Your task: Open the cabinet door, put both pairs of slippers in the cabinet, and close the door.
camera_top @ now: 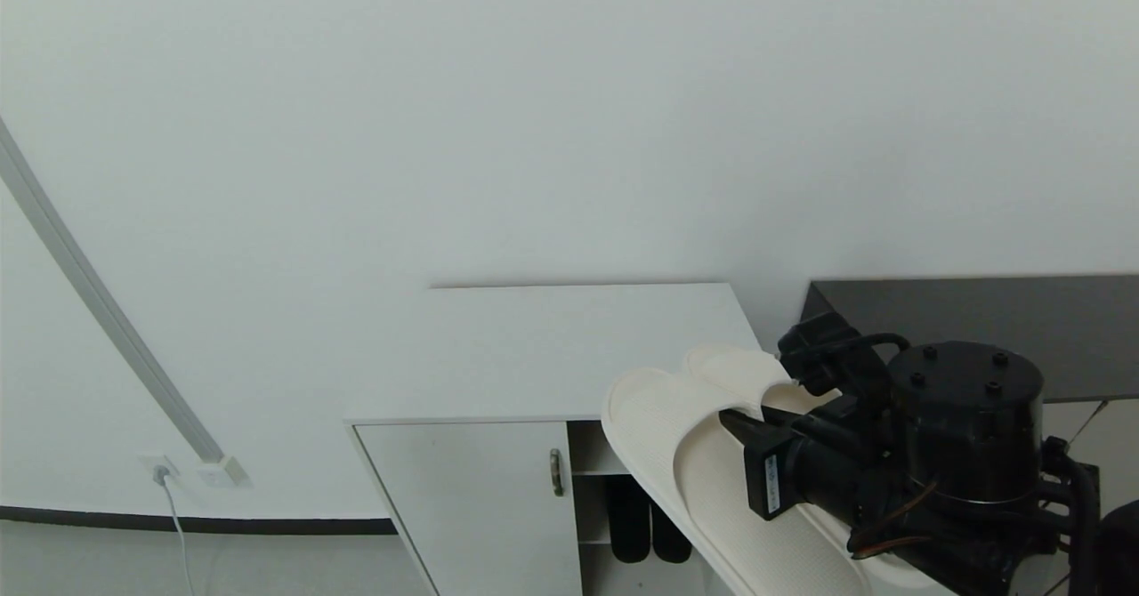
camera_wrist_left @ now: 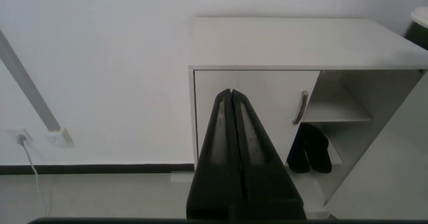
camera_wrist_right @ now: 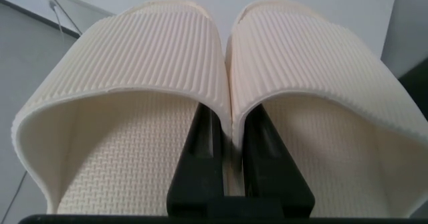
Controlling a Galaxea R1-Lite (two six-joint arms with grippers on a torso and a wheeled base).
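Observation:
A pair of cream ribbed slippers [camera_wrist_right: 167, 70] hangs side by side from my right gripper [camera_wrist_right: 231, 147], which is shut on their inner walls. In the head view these slippers [camera_top: 676, 436] are held in the air in front of the white cabinet [camera_top: 569, 347], at its right corner. The cabinet's left door [camera_top: 472, 498] is closed and its right half stands open. On a lower shelf inside sits a pair of black slippers [camera_top: 645, 525]. My left gripper [camera_wrist_left: 231, 100] is shut and holds nothing, facing the closed door [camera_wrist_left: 281, 90] from a distance.
The right door [camera_wrist_left: 394, 164] is swung out towards me. A dark table [camera_top: 979, 311] stands right of the cabinet. On the left wall are a slanted cable duct [camera_top: 98, 302] and a socket with a cable [camera_top: 160, 471]. Open floor lies left of the cabinet.

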